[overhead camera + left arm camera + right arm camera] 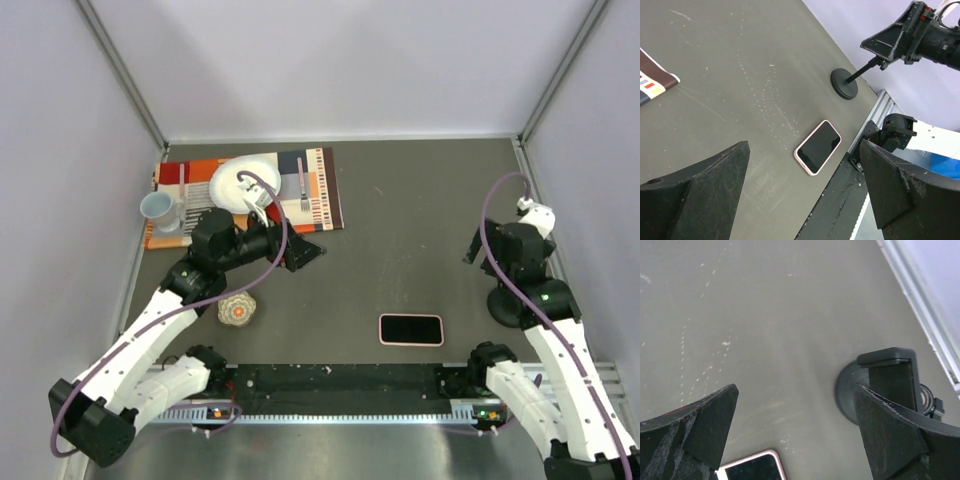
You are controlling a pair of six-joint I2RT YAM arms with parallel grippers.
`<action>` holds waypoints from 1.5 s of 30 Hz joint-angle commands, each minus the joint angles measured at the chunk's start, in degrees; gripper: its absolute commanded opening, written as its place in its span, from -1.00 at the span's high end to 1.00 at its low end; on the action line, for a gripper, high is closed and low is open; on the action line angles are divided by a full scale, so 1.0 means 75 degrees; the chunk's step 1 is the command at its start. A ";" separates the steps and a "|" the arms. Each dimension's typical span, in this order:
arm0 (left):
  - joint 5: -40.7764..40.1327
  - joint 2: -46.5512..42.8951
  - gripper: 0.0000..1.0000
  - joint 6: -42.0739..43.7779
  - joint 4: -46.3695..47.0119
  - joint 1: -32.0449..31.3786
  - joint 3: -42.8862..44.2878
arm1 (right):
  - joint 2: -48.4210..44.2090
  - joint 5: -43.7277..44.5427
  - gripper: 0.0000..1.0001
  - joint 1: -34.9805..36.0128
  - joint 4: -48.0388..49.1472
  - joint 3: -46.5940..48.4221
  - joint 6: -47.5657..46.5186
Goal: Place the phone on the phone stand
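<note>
The phone (411, 329) lies flat, screen up, near the table's front edge, right of centre; it also shows in the left wrist view (818, 147) and at the bottom of the right wrist view (752, 467). The phone stand (502, 306) stands to its right, partly hidden by the right arm; its disc base and upright cradle show in both wrist views (844, 83) (885, 382). My left gripper (303, 252) is open and empty, far left of the phone. My right gripper (472, 248) is open and empty, hovering above and just behind the stand.
A striped placemat (322, 200) at the back left holds a white plate (232, 180), a fork and a pale mug (160, 211). A small round patterned object (237, 310) lies under the left arm. A black rail (340, 382) runs along the front edge. Walls enclose three sides.
</note>
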 commanded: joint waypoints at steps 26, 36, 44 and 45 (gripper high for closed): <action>-0.0244 -0.1537 -0.95 0.1146 -0.0796 -0.0924 0.0412 | 0.0576 0.0753 -0.49 -0.1815 0.0049 0.0413 -0.0633; -0.1544 -0.2323 -0.93 0.2248 -0.2015 -0.1158 0.0541 | 0.0472 0.0601 0.07 -0.1909 0.0061 0.0167 -0.0890; -0.1534 -0.2381 -0.93 0.2366 -0.1864 -0.1322 0.0143 | 0.0775 0.0145 0.66 -0.1909 0.0108 0.0167 -0.1020; -0.1603 -0.2405 -0.93 0.2389 -0.1899 -0.1357 0.0131 | 0.0834 0.0086 0.69 -0.1909 0.0166 0.0143 -0.0985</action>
